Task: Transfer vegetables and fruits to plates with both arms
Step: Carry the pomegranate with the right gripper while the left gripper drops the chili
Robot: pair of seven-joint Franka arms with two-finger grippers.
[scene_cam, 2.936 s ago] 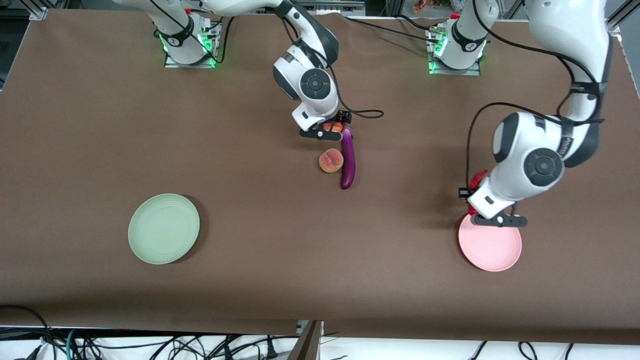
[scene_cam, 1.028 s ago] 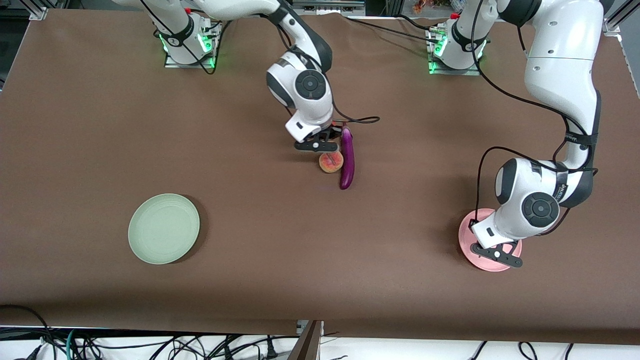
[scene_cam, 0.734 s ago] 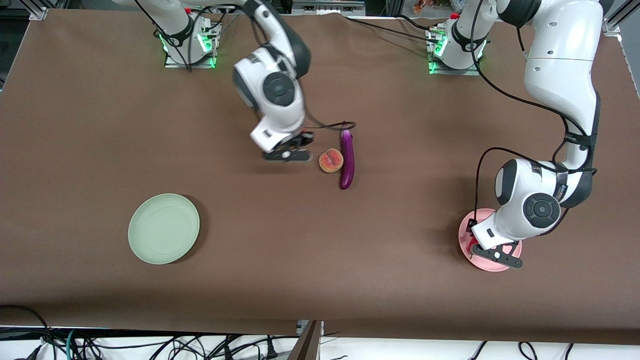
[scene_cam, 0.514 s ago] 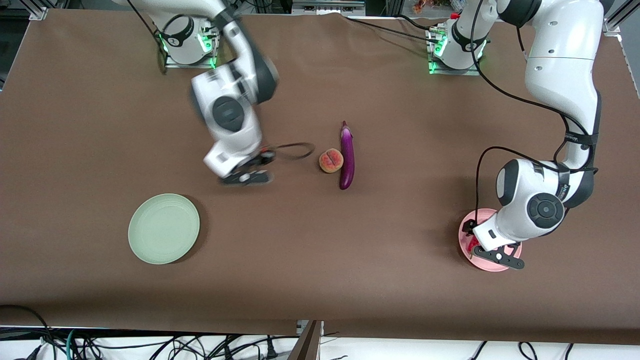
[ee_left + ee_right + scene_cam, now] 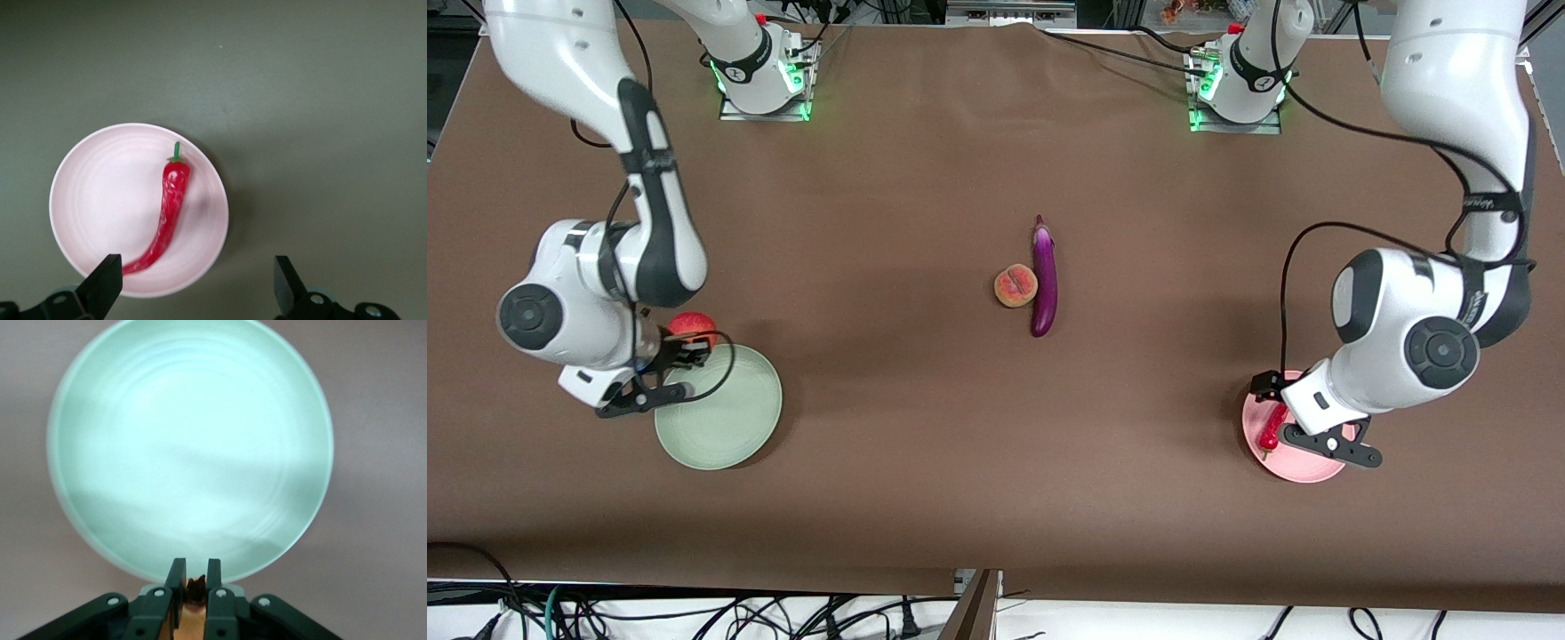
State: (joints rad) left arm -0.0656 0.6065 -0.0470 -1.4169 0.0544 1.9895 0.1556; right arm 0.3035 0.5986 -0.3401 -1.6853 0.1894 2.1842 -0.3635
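Observation:
My right gripper [image 5: 683,345] is shut on the stem of the round red-yellow apple [image 5: 691,325] and holds it over the rim of the pale green plate [image 5: 725,427], at the edge farthest from the front camera. In the right wrist view the fingers [image 5: 175,580] pinch the dark stem of the apple [image 5: 195,587], with the bare green plate [image 5: 190,447] below. My left gripper [image 5: 1282,414] hangs open over the pink plate [image 5: 1303,468]. The red chili pepper [image 5: 170,207] lies on that pink plate [image 5: 100,193]. The peach [image 5: 1015,286] and the purple eggplant [image 5: 1045,280] lie side by side mid-table.
The two arm bases [image 5: 763,76] stand along the table edge farthest from the front camera. Brown tabletop [image 5: 996,427] stretches between the two plates. Cables hang below the table edge nearest the front camera.
My right arm swung from beside the peach toward its own end of the table, carrying the apple to the green plate. My left gripper opened, left the chili on the pink plate and rose slightly.

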